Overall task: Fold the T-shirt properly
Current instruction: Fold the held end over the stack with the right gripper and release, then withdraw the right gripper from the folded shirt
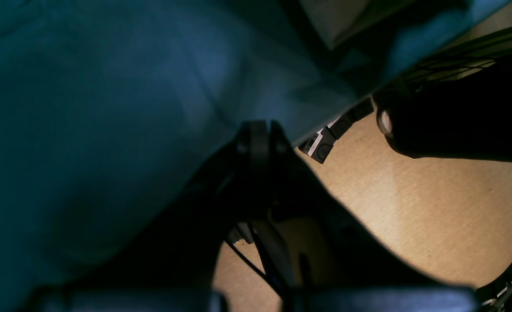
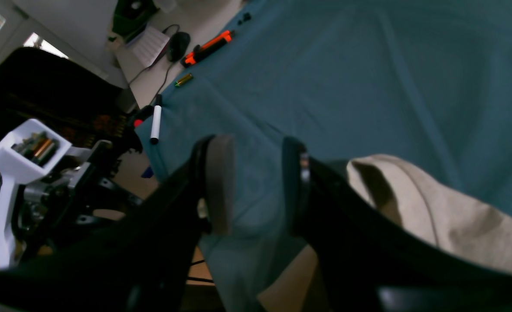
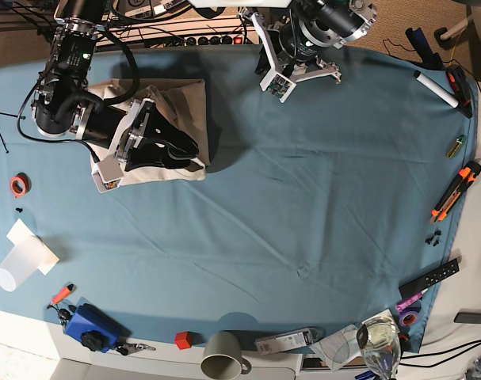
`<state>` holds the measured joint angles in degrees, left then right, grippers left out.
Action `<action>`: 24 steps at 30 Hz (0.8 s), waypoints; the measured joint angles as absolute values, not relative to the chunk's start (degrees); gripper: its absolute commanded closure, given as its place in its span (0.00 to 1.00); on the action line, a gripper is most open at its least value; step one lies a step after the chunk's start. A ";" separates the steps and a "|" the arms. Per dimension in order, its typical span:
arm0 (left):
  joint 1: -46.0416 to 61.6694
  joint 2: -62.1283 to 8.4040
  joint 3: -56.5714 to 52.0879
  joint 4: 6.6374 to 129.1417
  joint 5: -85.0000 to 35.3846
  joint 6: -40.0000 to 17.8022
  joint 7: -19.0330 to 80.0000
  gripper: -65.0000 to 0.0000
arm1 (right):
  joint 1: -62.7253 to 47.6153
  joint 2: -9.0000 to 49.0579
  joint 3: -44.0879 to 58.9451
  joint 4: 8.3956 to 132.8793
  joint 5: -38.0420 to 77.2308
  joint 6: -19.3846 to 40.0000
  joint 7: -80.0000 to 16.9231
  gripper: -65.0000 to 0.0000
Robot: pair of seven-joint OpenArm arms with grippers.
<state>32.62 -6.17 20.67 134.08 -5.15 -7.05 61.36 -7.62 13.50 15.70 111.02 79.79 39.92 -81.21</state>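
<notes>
The beige T-shirt lies folded into a compact block at the back left of the teal tablecloth. My right gripper hovers at the shirt's right front edge. In the right wrist view this gripper is open, and teal cloth shows between its fingers. A rounded fold of the T-shirt lies just to its right. My left arm sits at the table's far edge. The left gripper is shut on nothing and points past the hanging cloth toward the floor.
At the right edge lie a white marker, an orange cutter, a battery and a black remote. The front edge holds a grey mug, a glass, a red cube and a blue object. A plastic cup and a red tape ring sit left.
</notes>
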 measured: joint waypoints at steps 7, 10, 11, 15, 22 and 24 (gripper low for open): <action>33.41 -6.17 20.67 134.08 -5.17 -7.05 61.14 1.00 | -7.60 13.47 26.65 111.44 77.82 39.92 -81.21 0.70; 33.41 -6.20 20.67 134.08 -5.17 -7.05 61.14 1.00 | -7.62 13.47 32.40 111.24 71.11 39.90 -81.25 0.70; 33.41 -6.20 20.67 134.08 -5.15 -7.05 61.14 1.00 | -7.62 13.47 33.65 110.69 70.30 39.92 -81.21 0.70; 33.41 -6.20 20.67 134.08 -5.15 -7.05 61.12 1.00 | -8.64 13.45 32.82 105.82 70.57 39.94 -80.79 0.70; 33.43 -6.20 20.67 134.08 -5.17 -7.05 61.14 1.00 | -13.93 13.34 24.95 99.50 69.69 39.92 -80.77 0.70; 33.41 -6.20 20.67 134.08 -5.15 -7.05 61.14 1.00 | -15.42 13.32 23.75 98.45 67.16 39.94 -80.31 0.70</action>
